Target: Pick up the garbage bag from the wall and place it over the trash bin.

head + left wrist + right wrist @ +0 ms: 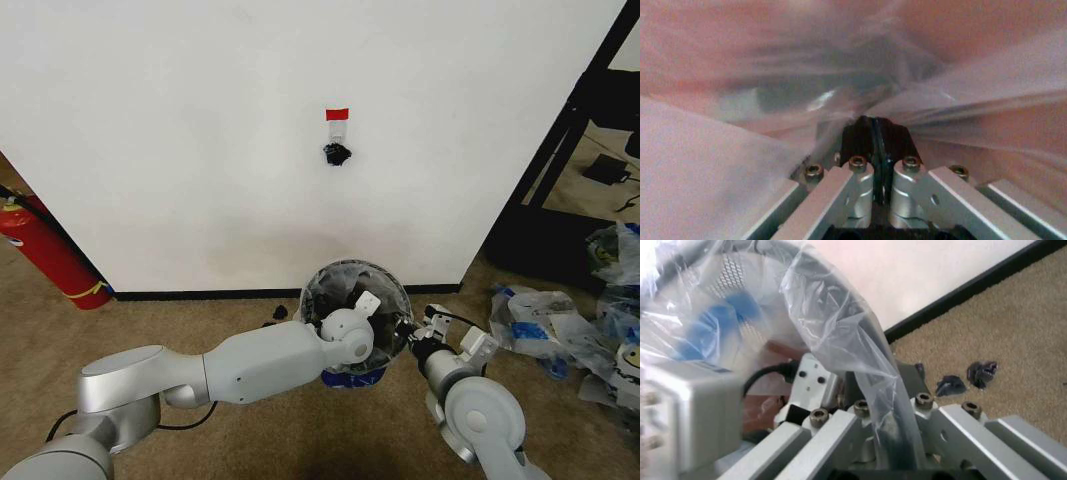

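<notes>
Lining trash bin (352, 290), tan carpet (200, 320), white wall (200, 120)

The trash bin (345, 285) is a small round black wire-mesh one sitting on the tan carpet right up against the wall (200, 130), which is plain white with a black baseboard along the bottom, plus a small dark hook and a bit of red tape higher up. The garbage bag (385, 300) is thin see-through plastic, draped over the bin's rim so the mesh shows through it, all crinkly. From the right wrist view the film (833, 325) stretches over the rim's curve, with blue bits showing through inside. Left wrist view shows bunched, wrinkled plastic (960, 125) up close.
</notes>
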